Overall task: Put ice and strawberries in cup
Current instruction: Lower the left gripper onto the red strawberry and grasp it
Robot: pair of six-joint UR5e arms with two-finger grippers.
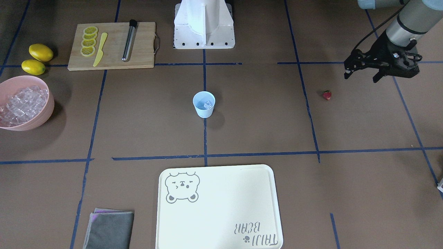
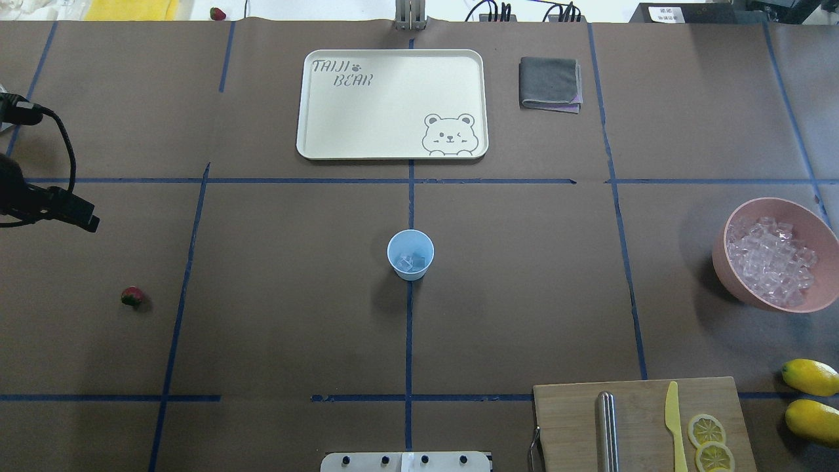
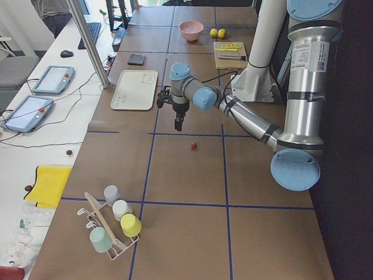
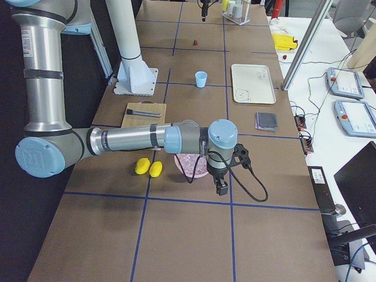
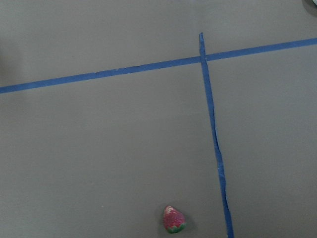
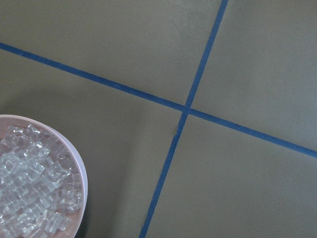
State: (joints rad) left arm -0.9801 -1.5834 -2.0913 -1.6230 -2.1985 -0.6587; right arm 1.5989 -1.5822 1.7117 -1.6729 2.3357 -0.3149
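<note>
The pale-blue cup (image 1: 204,108) (image 2: 410,244) stands upright at the table's middle with a few cubes of ice (image 1: 208,104) (image 2: 413,263) in it. More ice (image 1: 21,102) (image 2: 771,259) (image 6: 30,191) fills the pink bowl (image 1: 36,121) (image 2: 729,275). One red strawberry (image 1: 327,95) (image 2: 132,296) (image 5: 174,219) lies on the paper. My left gripper (image 1: 360,79) hovers open and empty above the table, a little way from the strawberry. My right gripper (image 4: 222,189) hangs beside the bowl and shows only in the exterior right view, open and empty.
A cream bear tray (image 2: 314,105) and a folded grey cloth (image 2: 549,82) lie on the far side. A wooden board (image 1: 142,48) carries lemon slices, a yellow knife and a metal tube. Two lemons (image 1: 38,57) sit by the bowl. A rack of cups (image 3: 113,224) stands at the left end.
</note>
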